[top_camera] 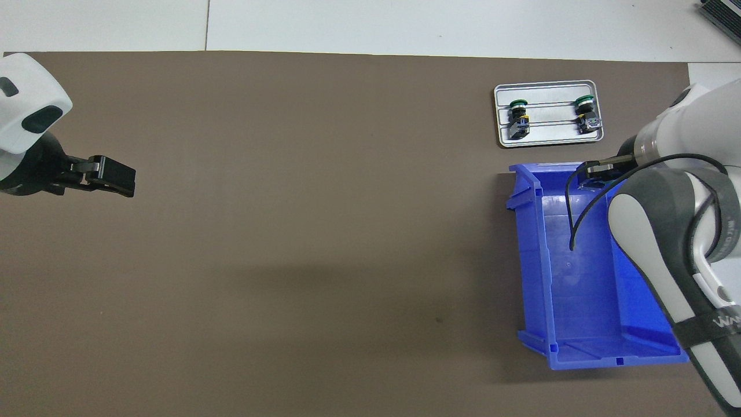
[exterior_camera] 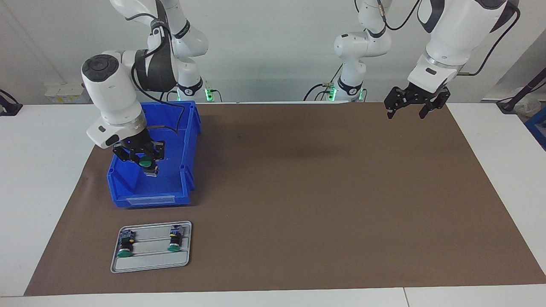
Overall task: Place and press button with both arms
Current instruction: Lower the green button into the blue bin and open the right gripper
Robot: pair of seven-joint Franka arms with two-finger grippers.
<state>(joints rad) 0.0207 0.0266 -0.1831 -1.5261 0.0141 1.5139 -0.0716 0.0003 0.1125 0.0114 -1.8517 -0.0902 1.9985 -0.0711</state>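
Now we are holding the button (exterior_camera: 146, 162) in our right pincer (exterior_camera: 144, 164), clenched on it, over the blue bin (exterior_camera: 187, 140). Its green cap is facing the tray (exterior_camera: 149, 263), just past the bin. Our left pincer (exterior_camera: 410, 106) is waiting, released, well apart from the bin.

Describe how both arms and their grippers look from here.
Both arms are glossy white with dark grey joint sections, silver wrist rings and looping black cables. The right gripper and left gripper are black, clawed, linked units. Green lights glow at the arm bases.
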